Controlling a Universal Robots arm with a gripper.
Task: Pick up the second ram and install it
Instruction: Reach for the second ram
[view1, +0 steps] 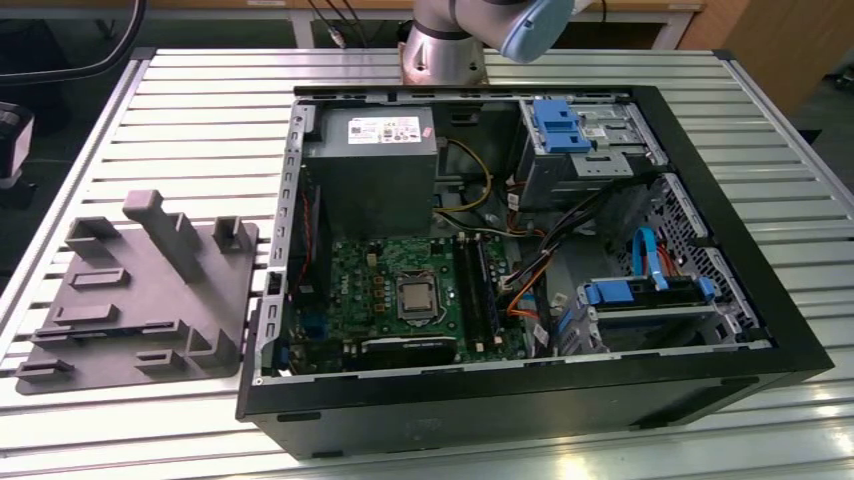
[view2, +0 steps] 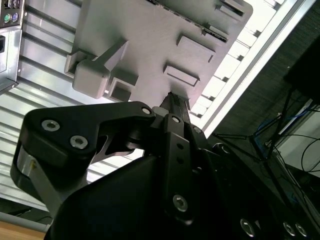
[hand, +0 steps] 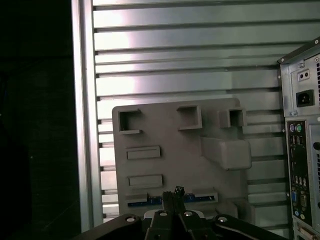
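The second ram is a thin dark strip with blue marks, resting on edge in a slot of the grey moulded tray. The exterior view shows the tray, but the ram is hard to make out on it. My gripper hangs well above the tray, its fingertips off to one side of the strip. In both wrist views the fingers are pressed together with nothing between them. The motherboard's black memory slots lie inside the open computer case.
The case lies on its side on a slatted metal table, with a power supply, drive cages and loose cables around the motherboard. Tall posts rise from the tray. The arm's base stands behind the case.
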